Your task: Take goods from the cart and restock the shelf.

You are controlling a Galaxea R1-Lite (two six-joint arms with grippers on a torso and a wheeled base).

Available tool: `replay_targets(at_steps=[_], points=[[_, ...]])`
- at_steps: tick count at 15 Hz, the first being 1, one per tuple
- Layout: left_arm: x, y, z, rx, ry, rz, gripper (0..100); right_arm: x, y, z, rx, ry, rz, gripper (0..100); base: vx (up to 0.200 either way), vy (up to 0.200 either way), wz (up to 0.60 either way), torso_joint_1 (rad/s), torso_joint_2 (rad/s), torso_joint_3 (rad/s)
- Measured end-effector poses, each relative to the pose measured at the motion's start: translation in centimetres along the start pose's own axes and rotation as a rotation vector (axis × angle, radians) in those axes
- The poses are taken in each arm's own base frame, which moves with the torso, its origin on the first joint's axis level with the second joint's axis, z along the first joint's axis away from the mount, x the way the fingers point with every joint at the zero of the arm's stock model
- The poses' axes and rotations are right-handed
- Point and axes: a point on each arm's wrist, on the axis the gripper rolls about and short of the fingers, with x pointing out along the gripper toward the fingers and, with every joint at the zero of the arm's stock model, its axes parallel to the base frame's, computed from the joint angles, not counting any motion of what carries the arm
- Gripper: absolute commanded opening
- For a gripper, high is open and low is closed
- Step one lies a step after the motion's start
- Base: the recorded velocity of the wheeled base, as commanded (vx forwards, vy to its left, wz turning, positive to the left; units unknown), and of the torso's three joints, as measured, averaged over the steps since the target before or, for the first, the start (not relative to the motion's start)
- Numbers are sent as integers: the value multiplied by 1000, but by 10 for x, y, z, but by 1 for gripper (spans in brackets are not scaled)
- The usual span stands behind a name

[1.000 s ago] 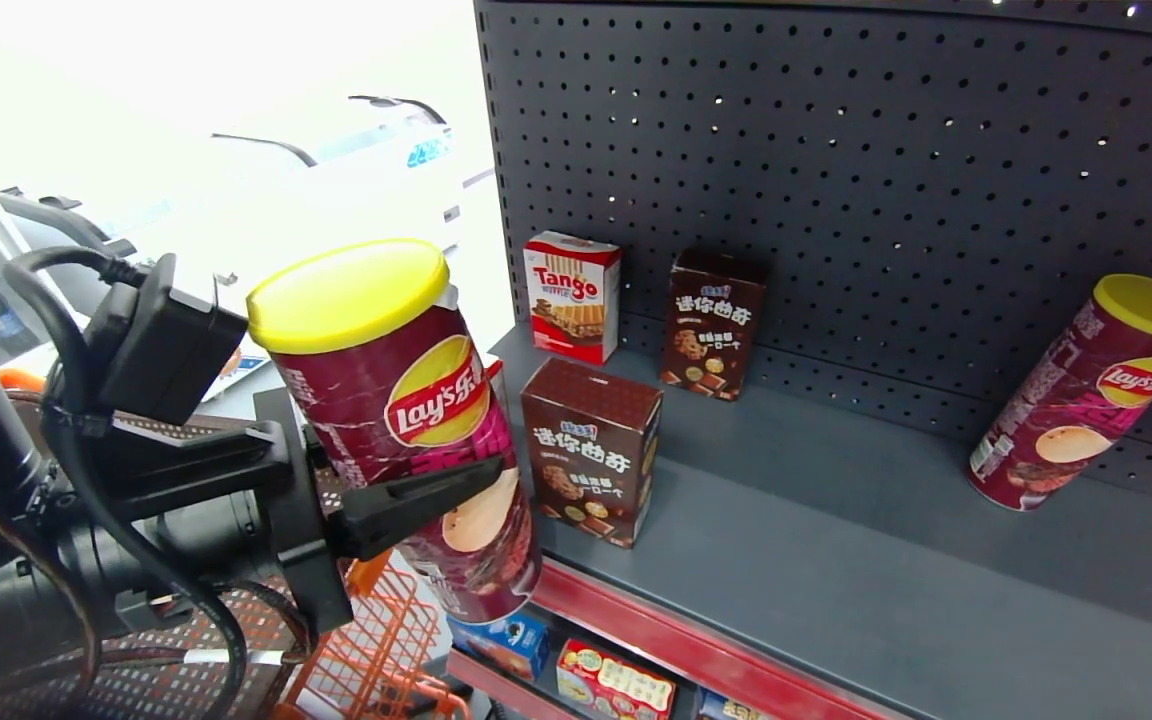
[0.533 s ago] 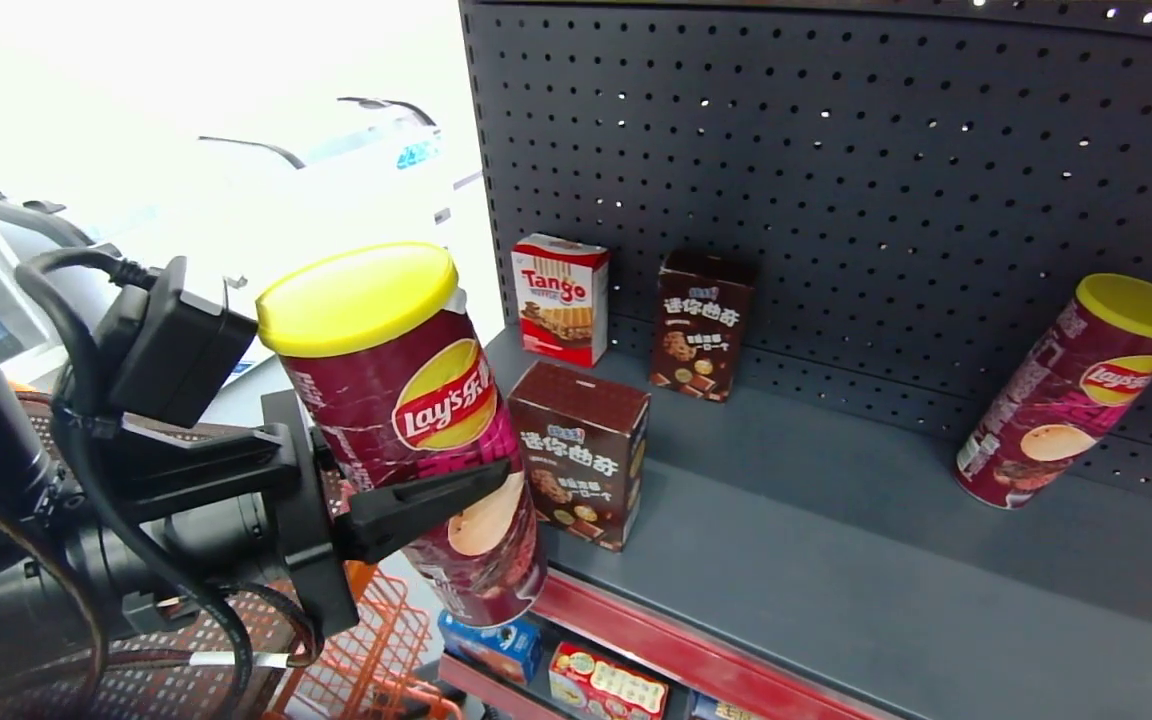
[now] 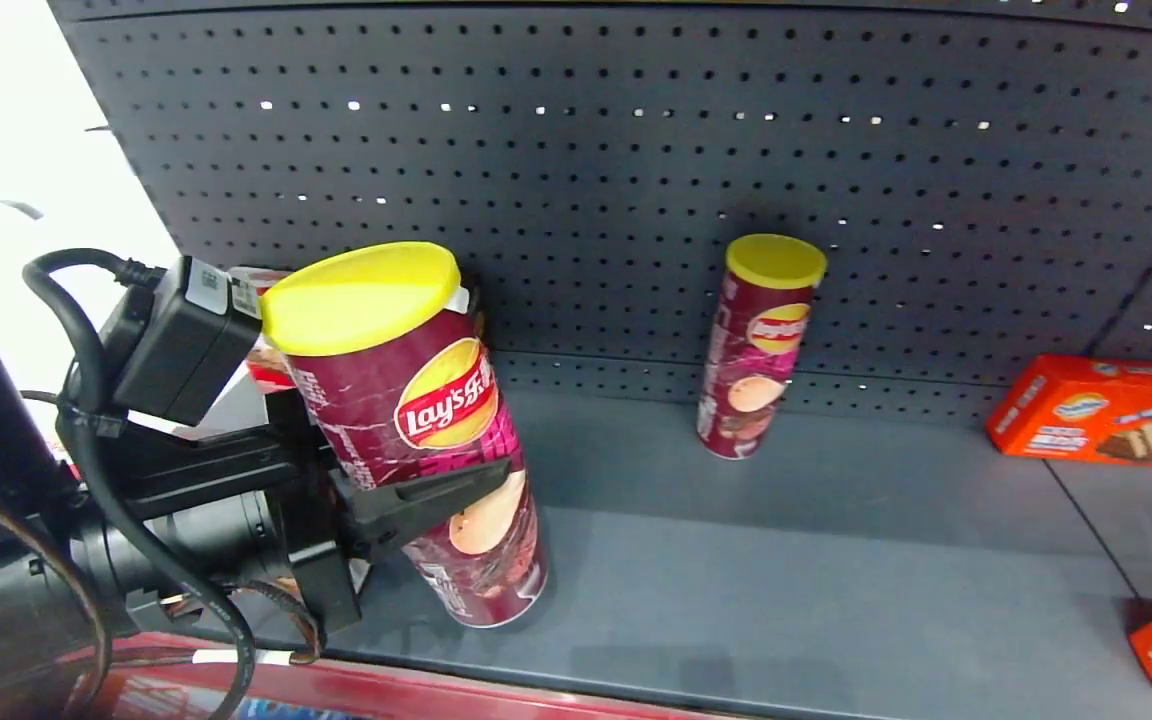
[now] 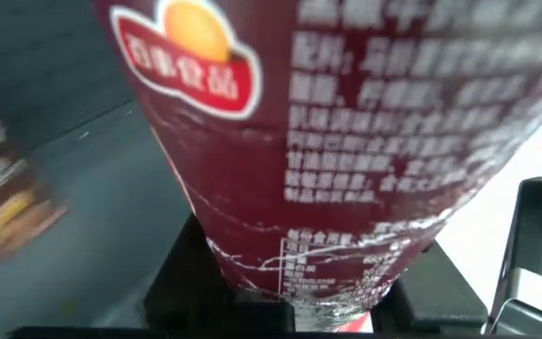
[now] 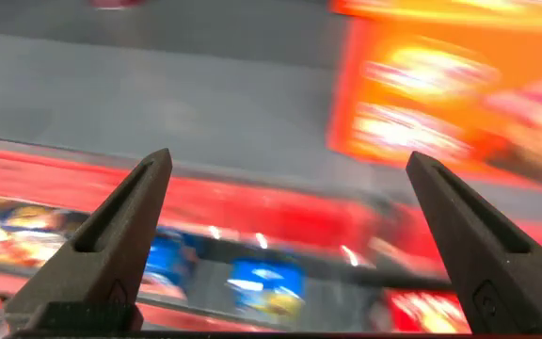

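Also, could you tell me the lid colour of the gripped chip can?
Bright yellow lid on the tall maroon chip can; head view shows it best.

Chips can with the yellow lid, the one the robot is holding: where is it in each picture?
Head view: chips can left of centre, clamped in the left gripper, over the grey shelf board.
Left wrist view: its dark red side up close, across the middle.
Right wrist view: the open right gripper faces an orange box instead.
Shared landmark: the grey shelf board.
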Motion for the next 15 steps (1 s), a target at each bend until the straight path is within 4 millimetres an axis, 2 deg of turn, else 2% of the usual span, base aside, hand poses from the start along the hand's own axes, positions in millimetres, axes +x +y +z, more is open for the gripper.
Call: replay_targets(at_steps=[6, 15], points=[[-1, 1, 0, -4, 1, 9, 0, 0, 0, 0, 0, -1, 0, 100, 0, 0, 0, 0, 0, 0], [-14, -6, 0, 22, -14, 20, 0, 0, 0, 0, -1, 3, 2, 100, 0, 0, 0, 0, 0, 0]])
